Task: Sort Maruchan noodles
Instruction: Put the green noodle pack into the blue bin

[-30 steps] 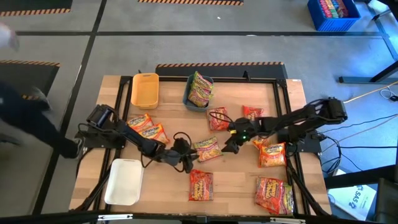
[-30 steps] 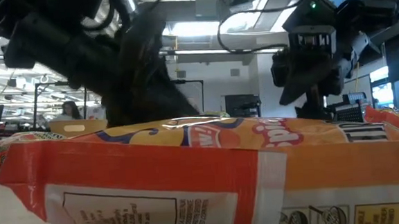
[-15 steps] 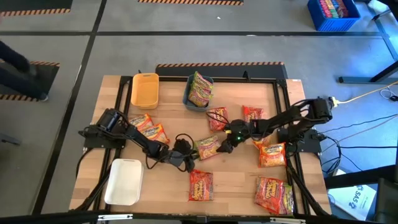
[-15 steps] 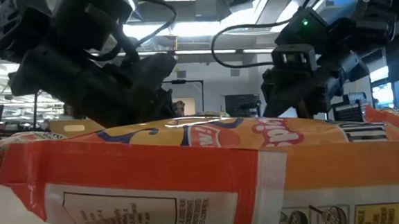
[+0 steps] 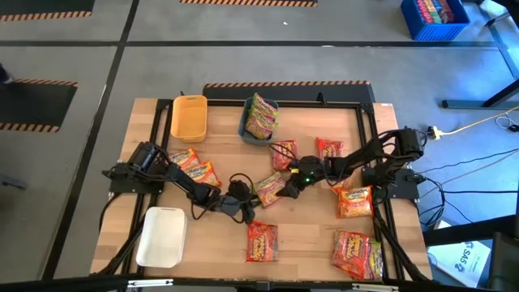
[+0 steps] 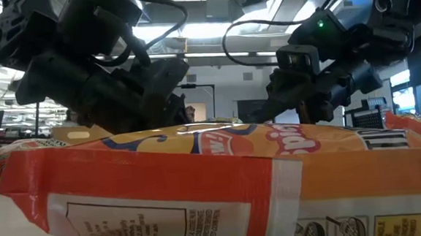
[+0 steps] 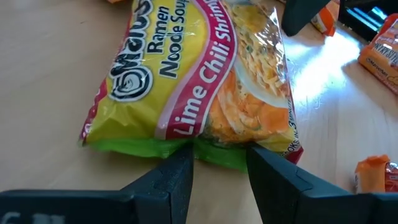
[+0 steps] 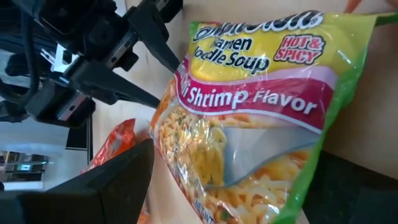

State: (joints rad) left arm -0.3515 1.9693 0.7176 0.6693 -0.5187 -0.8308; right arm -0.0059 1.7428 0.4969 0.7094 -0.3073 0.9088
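A green-edged Maruchan noodles packet [image 5: 268, 190], printed yellow and red, lies flat on the wooden table near its middle. My left gripper [image 5: 246, 199] stands open at the packet's left end, and the green edge [image 7: 217, 154] reaches in between its fingertips [image 7: 180, 168]. My right gripper [image 5: 289, 185] is wide open at the packet's right end, low and slanting down, with the packet [image 8: 249, 124] lying between its fingers [image 8: 106, 180]. In the right wrist view my left gripper [image 8: 155, 43] shows at the packet's other end. My left gripper's fingertips stand on either side of the packet's green end seam [image 7: 217, 154], slanting down from the table's left; whether they touch it I cannot tell. My right gripper's fingers stand wide on both sides of the packet's other end; whether they touch it I cannot tell.
A yellow tray [image 5: 189, 116], a blue-grey tray [image 5: 248, 130] holding packets and a white tray [image 5: 162, 235] sit on the table. Loose packets lie at left [image 5: 193, 165], far centre [image 5: 284, 154], right [image 5: 354, 200] and near [image 5: 261, 241]. An orange packet [image 6: 200, 184] fills the low view's foreground.
My right gripper has come down toward the green-edged packet, moving toward the table's left and tipping its fingers further downward, staying open. My left gripper has sunk to the packet's left end and then kept still. The packet has shifted and turned a little.
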